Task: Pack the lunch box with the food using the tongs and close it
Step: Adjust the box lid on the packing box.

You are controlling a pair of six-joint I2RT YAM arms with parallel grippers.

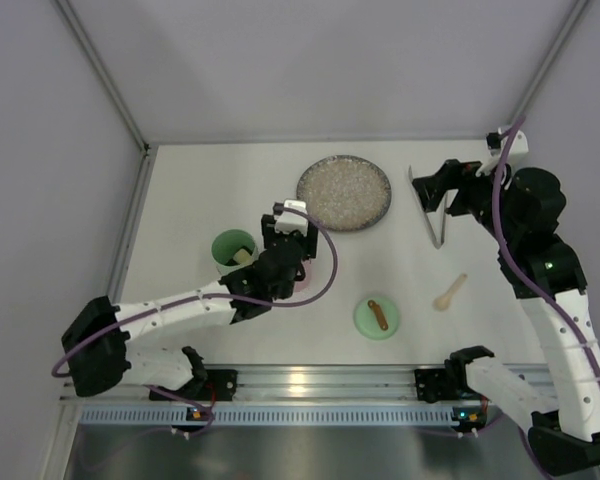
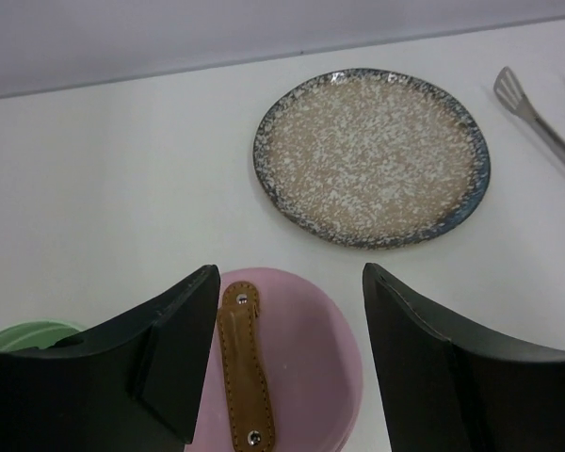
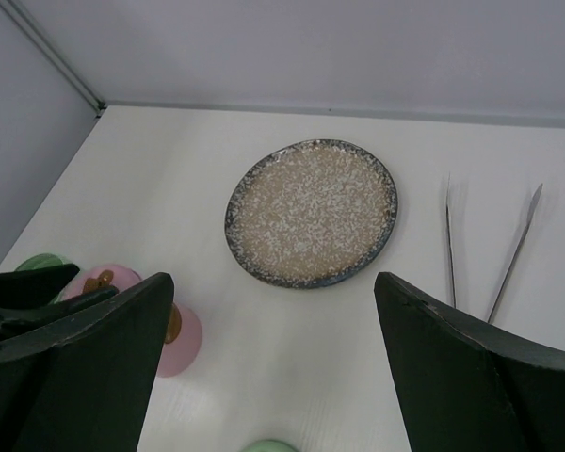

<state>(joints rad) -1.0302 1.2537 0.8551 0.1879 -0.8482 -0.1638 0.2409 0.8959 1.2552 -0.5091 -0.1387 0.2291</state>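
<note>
A green lid and a wooden spoon are seen nearest. The left gripper, jaws apart, is poised over a pink lid. Farther back, the tongs are laid on the table beside the speckled plate, near the right gripper, which is spread wide.

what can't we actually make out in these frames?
1. Pink box: the left arm covers it in the top view, the left wrist view cuts it off at the bottom edge, and its inside is unseen.
2. Green cup: the pale piece inside is too small in the top view to name.
3. Tongs: the joined end is behind a finger in the right wrist view.
</note>
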